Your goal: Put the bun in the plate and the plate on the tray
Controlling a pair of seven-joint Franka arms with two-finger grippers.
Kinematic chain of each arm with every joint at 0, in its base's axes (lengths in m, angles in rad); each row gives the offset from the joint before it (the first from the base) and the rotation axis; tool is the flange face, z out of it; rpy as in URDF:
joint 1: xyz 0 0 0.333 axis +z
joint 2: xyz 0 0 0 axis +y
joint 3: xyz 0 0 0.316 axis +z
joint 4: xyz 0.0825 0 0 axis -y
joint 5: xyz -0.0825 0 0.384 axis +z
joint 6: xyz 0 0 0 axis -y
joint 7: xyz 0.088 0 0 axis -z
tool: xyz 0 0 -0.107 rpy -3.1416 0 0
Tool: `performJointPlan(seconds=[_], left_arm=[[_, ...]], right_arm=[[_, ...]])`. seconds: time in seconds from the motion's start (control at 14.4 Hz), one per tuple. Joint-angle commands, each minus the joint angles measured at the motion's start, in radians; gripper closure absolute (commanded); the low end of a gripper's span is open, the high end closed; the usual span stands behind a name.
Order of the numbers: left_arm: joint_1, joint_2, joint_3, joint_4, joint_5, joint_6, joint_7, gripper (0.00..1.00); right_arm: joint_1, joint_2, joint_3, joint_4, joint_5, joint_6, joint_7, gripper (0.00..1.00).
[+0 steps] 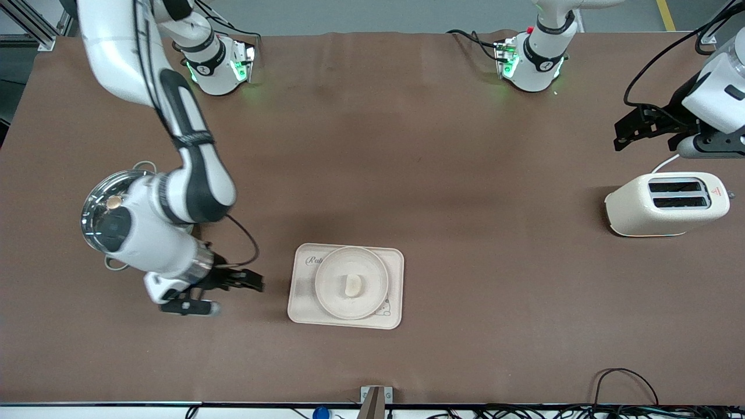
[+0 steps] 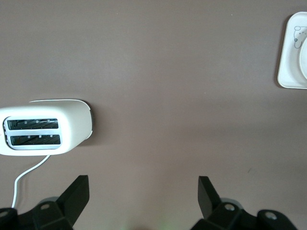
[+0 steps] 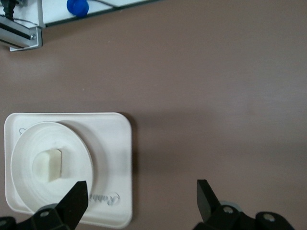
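The cream bun [image 1: 353, 285] lies in the round plate [image 1: 326, 267], and the plate sits on the Rabbit tray [image 1: 302, 305], near the middle of the table toward the front camera. My right gripper [image 1: 226, 293] is open and empty, just beside the tray toward the right arm's end of the table. The right wrist view shows its open gripper [image 3: 141, 197] over the tray's edge [image 3: 117, 139], with the plate [image 3: 79, 151] and the bun [image 3: 48, 165]. My left gripper [image 1: 623, 135] is open and empty, up near the toaster; its wrist view shows the open gripper [image 2: 144, 191] and the tray's corner [image 2: 288, 72].
A cream toaster [image 1: 666, 203] with a white cord stands at the left arm's end of the table; it also shows in the left wrist view [image 2: 45, 127]. A glass-lidded pot [image 1: 102, 201] sits partly under the right arm. A black cable [image 1: 625, 378] loops at the front edge.
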Motion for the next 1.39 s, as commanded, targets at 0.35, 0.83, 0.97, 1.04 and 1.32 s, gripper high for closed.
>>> performJointPlan(seconds=[0.35,0.83,0.97,1.04,1.32], left_arm=[[0.012,-0.04,-0.068,-0.048,0.114,0.033,0.018,0.0],[0.045,-0.042,-0.055,-0.033,0.035,0.024,0.049,0.0],[0.045,-0.043,-0.055,-0.033,0.035,0.022,0.049,0.0],[0.043,-0.043,-0.055,-0.027,0.034,0.022,0.049,0.0],[0.043,-0.034,-0.055,0.001,0.029,0.021,0.044,0.0]], right_arm=[[-0.076,-0.442,-0.026,-0.329,-0.228,-0.135,-0.033,0.0],[-0.128,-0.695,-0.026,-0.368,-0.37,-0.373,-0.087,0.0],[-0.153,-0.721,-0.024,-0.363,-0.373,-0.424,-0.122,0.0],[-0.154,-0.726,-0.026,-0.354,-0.373,-0.453,-0.122,0.0],[-0.162,-0.714,-0.021,-0.248,-0.374,-0.53,-0.121,0.0]])
